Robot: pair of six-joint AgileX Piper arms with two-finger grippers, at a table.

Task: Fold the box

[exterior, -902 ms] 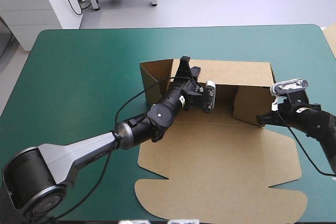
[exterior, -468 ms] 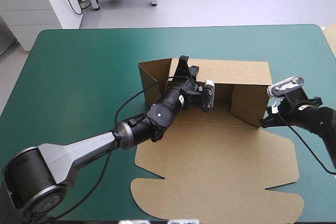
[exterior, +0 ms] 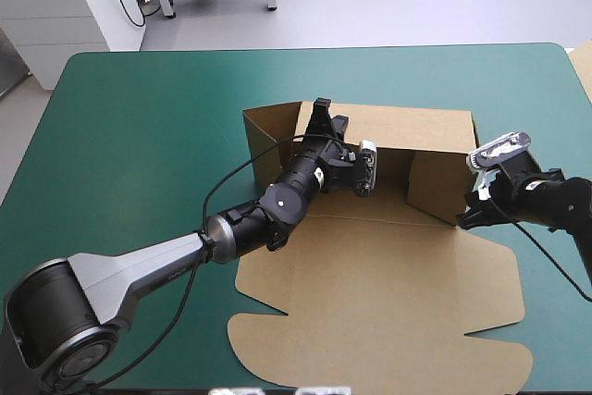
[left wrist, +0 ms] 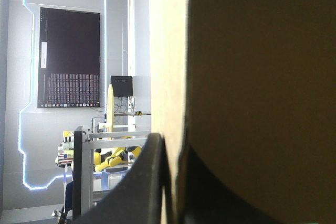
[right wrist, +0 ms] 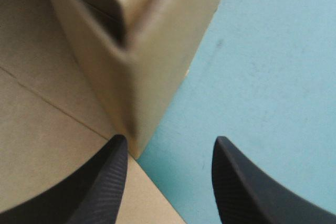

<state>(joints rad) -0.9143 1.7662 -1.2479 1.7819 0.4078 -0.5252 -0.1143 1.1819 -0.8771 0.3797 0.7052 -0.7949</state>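
Box (exterior: 388, 293) corner stands before spread right tool (right wrist: 169, 142); left tool (left wrist: 172, 148) pinches wall.

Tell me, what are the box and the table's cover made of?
The box looks like brown cardboard: dull, stiff, with creased fold lines. The teal-green cover looks like a smooth, matte mat, maybe rubber or vinyl; I cannot tell which.

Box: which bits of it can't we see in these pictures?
- High view: the left arm covers part of the box and its back wall.
- Left wrist view: the back wall, held in the jaws, blocks the right part of the view.
- Right wrist view: the side wall's upper end runs out of view.
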